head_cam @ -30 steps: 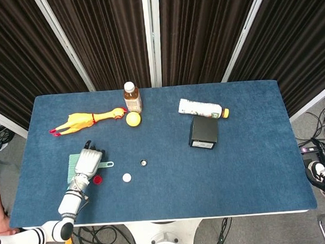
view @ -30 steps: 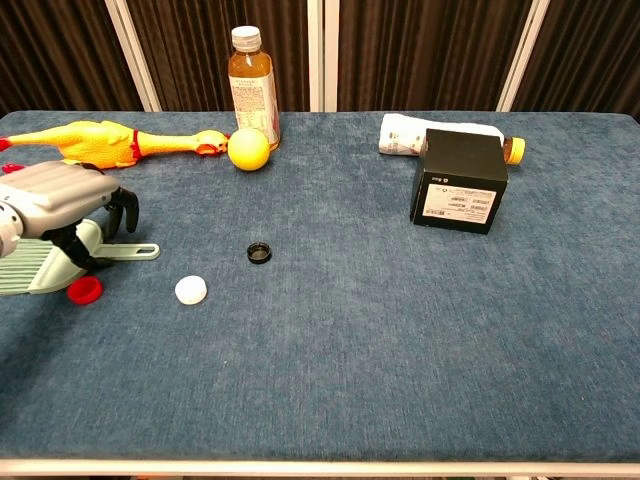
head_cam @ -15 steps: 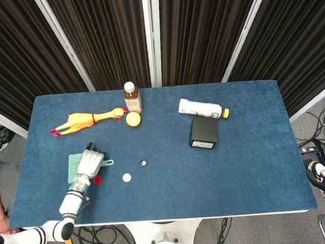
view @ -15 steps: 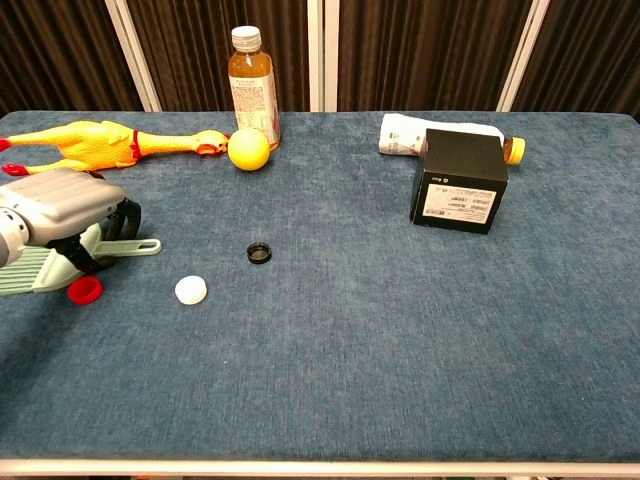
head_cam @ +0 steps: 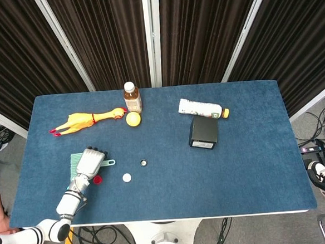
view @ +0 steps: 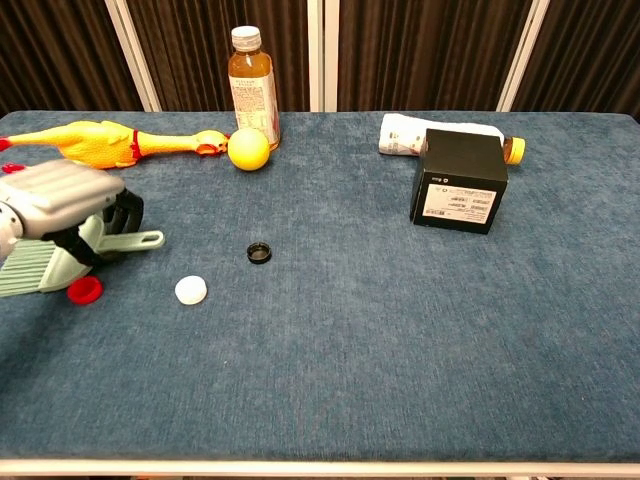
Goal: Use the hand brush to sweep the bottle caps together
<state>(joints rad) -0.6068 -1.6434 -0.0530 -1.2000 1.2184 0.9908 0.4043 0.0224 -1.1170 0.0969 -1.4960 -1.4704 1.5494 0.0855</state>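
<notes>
A pale green hand brush [view: 142, 240] lies at the table's left front, its bristle end [head_cam: 75, 161] pointing left. My left hand [view: 62, 199] sits over the brush with its fingers curled around the handle, gripping it; the same hand [head_cam: 90, 163] shows in the head view. A red cap [view: 85, 290] lies just in front of the brush, touching or nearly touching it. To its right lies a white cap [view: 190, 290], and further right and back a black cap [view: 259, 252]. My right hand [head_cam: 324, 172] hangs off the table's right edge, too small to read.
A rubber chicken [view: 105, 141], a yellow ball [view: 248, 149] and an upright bottle [view: 252, 88] stand along the back left. A black box [view: 459, 181] and a lying bottle [view: 410, 132] sit at the back right. The table's front edge runs well below the caps.
My left hand's fingers have closed further around the brush handle, and the handle's tip has risen slightly. The caps have not moved.
</notes>
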